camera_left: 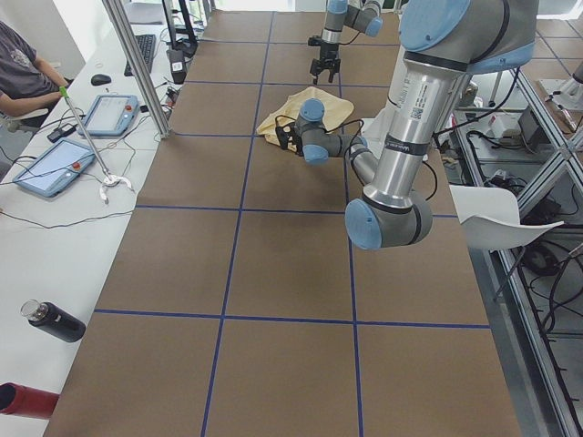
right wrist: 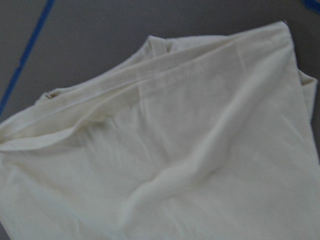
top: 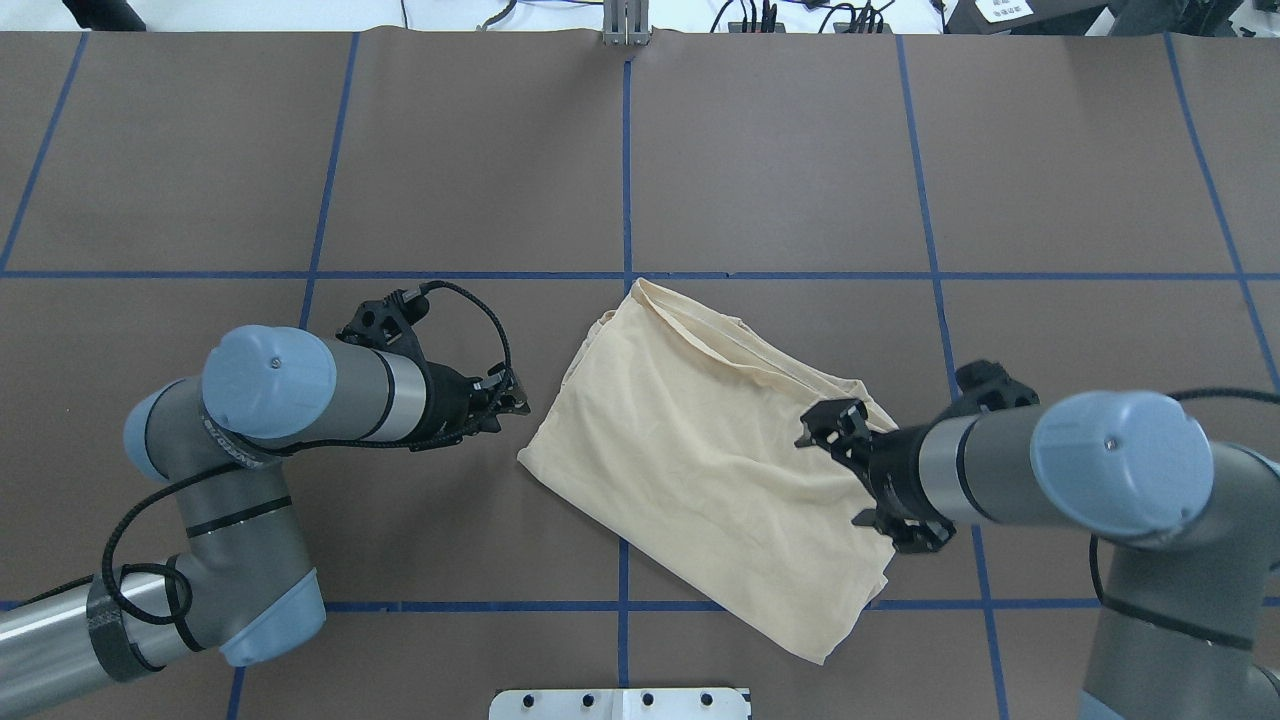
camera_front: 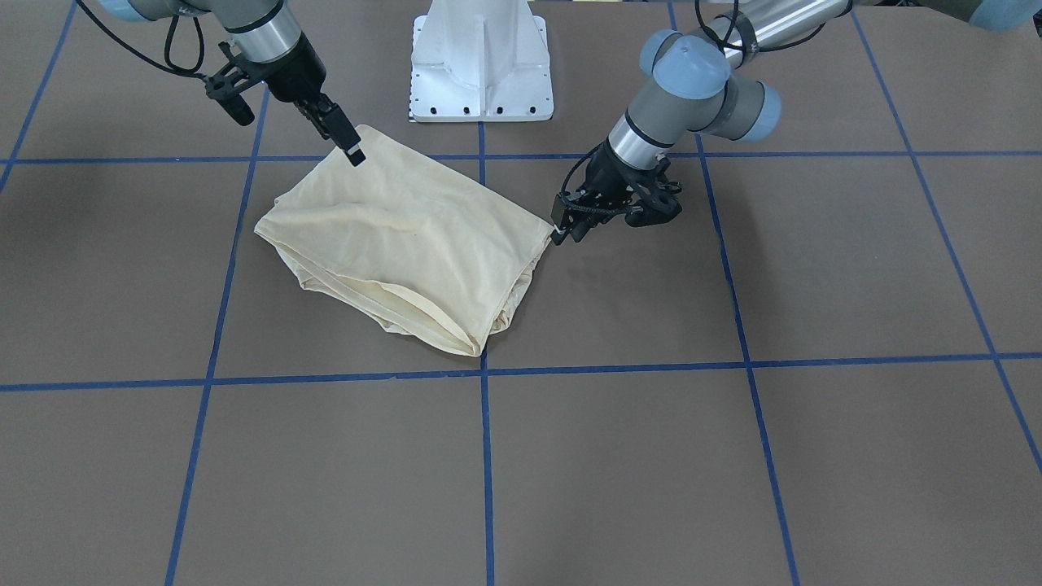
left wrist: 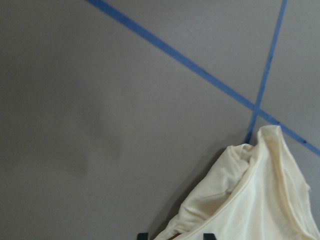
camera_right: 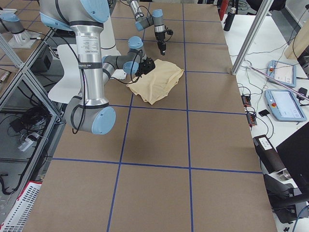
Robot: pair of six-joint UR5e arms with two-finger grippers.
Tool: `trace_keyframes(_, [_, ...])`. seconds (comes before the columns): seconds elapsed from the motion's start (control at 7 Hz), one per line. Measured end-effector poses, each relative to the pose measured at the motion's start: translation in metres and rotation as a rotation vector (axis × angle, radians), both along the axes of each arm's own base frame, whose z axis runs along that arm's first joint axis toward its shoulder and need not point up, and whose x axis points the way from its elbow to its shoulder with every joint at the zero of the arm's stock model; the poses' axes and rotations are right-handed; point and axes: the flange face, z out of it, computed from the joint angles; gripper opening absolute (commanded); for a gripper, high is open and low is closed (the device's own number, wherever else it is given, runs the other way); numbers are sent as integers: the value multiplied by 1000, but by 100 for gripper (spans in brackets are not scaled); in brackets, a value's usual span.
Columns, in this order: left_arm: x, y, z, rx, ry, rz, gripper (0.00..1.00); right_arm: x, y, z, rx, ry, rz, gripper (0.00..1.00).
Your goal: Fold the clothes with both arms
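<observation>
The pale yellow-beige shirt (camera_front: 399, 236) lies folded into a rough rectangle in the middle of the table (top: 700, 450). Its print and neck label are hidden. My left gripper (camera_front: 568, 234) is low at the shirt's corner on my left (top: 512, 400). It is open. The left wrist view shows the two fingertips (left wrist: 142, 235) apart, with the cloth's edge (left wrist: 260, 200) between them. My right gripper (camera_front: 356, 153) hovers over the shirt's near right corner (top: 815, 430). It looks open and empty. The right wrist view shows only cloth and a hem (right wrist: 200, 150), no fingers.
The white pedestal base (camera_front: 480, 61) stands at the table's near edge between the arms. Blue tape lines (top: 627, 200) grid the brown table. Along the table's far edge, a white bench holds tablets (camera_left: 109, 114) and bottles (camera_left: 55, 320), with an operator (camera_left: 23, 73).
</observation>
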Motion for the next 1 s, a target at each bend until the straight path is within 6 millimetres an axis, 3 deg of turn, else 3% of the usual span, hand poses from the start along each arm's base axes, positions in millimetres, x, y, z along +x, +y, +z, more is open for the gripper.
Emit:
trace_keyframes(0.29, [21, 21, 6, -9, -40, 21, 48, -4, -70, -5, 24, 15, 70, 100])
trace_keyframes(0.57, [34, 35, 3, -6, -44, 40, 47, -7, -103, -1, 29, 37, 100, 100])
trace_keyframes(0.71, [37, 37, 2, -5, -43, 43, 40, -6, -110, 2, 36, 48, 103, 100])
trace_keyframes(1.0, [40, 37, -5, -1, -34, 44, 0, -2, -116, 5, 41, 58, 109, 100])
